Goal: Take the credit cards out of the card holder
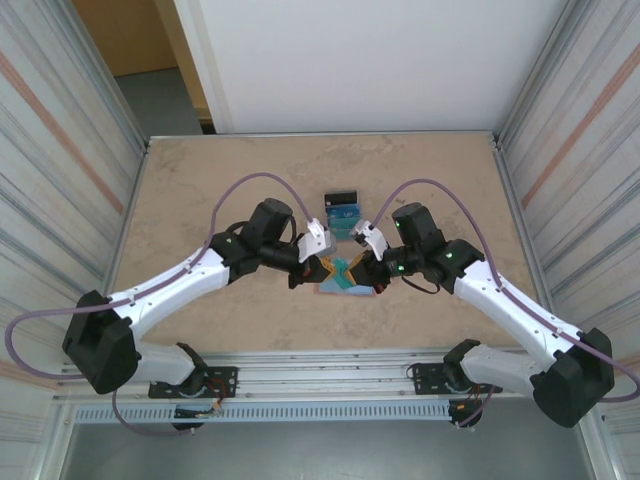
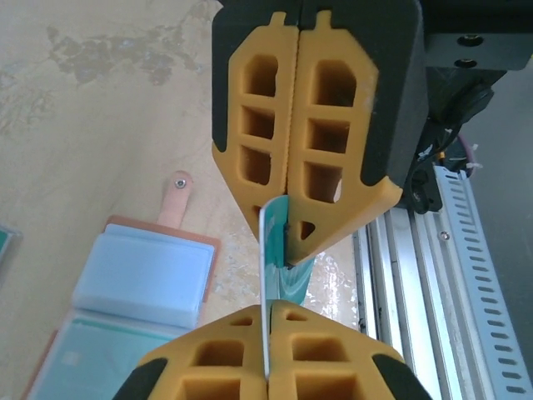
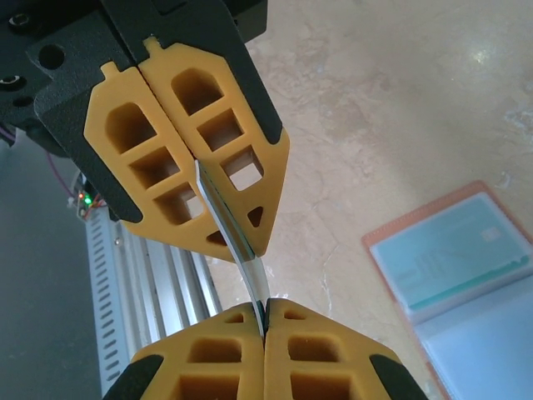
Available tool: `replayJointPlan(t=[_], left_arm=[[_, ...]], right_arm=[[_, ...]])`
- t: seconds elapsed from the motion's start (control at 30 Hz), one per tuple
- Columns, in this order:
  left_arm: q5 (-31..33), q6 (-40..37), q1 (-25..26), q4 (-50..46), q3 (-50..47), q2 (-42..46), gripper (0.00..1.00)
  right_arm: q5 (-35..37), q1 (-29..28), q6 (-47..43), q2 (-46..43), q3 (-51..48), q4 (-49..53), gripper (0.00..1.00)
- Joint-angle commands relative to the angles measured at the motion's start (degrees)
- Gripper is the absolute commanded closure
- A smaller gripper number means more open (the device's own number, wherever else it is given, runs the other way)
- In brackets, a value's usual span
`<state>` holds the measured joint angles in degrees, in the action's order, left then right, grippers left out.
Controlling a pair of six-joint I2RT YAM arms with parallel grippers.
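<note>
Left wrist view: your left claw [image 2: 268, 312] and right claw [image 2: 290, 250] are both closed tight on one teal credit card [image 2: 293, 282], held edge-on. Beside them, the card holder [image 2: 141, 275] lies open on the tabletop [image 2: 100, 125].

Your left arm [image 1: 170, 285] and right arm [image 1: 505, 298] stretch inward and meet at the card holder [image 1: 327, 287], elbows out. Beside it the left gripper [image 1: 306, 272] and right gripper [image 1: 372, 274] face tip to tip, both clamped tight on opposite ends of one teal card [image 2: 293, 279].
</note>
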<state>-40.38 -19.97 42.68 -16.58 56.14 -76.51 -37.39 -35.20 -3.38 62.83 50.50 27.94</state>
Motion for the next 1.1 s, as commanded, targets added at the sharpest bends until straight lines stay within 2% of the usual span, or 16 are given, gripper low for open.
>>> replayJointPlan(t=[0.0, 0.07, 0.1, 0.13, 0.17, 0.23, 0.4, 0.63, 0.83, 1.07], left_arm=[[-1.9, -1.1, -0.2, -0.3, 1.6, -0.6, 1.0], [-2.2, -0.5, -0.3, 0.2, 1.4, -0.4, 1.0], [-2.2, -0.2, -0.3, 0.5, 1.3, -0.1, 1.0], [-2.1, 0.5, -0.2, 1.1, 1.0, 0.2, 1.0], [-1.6, 1.2, -0.3, 2.1, 0.5, 0.7, 1.0], [0.6, 3.6, -0.2, 4.7, -1.3, 2.4, 1.0], [9.4, 12.5, -0.3, 14.2, -7.7, 9.5, 1.0], [16.8, 26.0, -0.3, 29.7, -17.6, 19.6, 1.0], [15.6, 33.8, -0.3, 38.9, -21.3, 22.2, 1.0], [11.1, 39.0, -0.3, 46.2, -22.1, 20.9, 1.0]], right_arm=[[-1.9, -0.4, -0.8, -0.8, 2.4, -0.6, 0.97], [-0.7, -0.1, -0.1, -0.9, 2.1, -1.2, 0.88], [0.0, 0.1, 0.4, -1.1, 1.9, -1.7, 0.8], [0.6, 0.4, 0.9, -1.4, 1.5, -2.1, 0.65], [0.9, 0.9, 1.6, -1.7, 1.1, -2.8, 0.56], [0.5, 2.6, 3.3, -3.2, -0.6, -5.0, 0.47], [-2.1, 6.8, 10.5, -10.3, -8.0, -15.5, 0.42], [-2.7, 7.2, 23.4, -16.9, -19.8, -36.3, 0.36], [-4.1, 6.9, 32.2, -15.8, -24.6, -54.0, 0.34], [-6.6, 4.8, 33.5, -11.0, -21.7, -61.4, 0.35]])
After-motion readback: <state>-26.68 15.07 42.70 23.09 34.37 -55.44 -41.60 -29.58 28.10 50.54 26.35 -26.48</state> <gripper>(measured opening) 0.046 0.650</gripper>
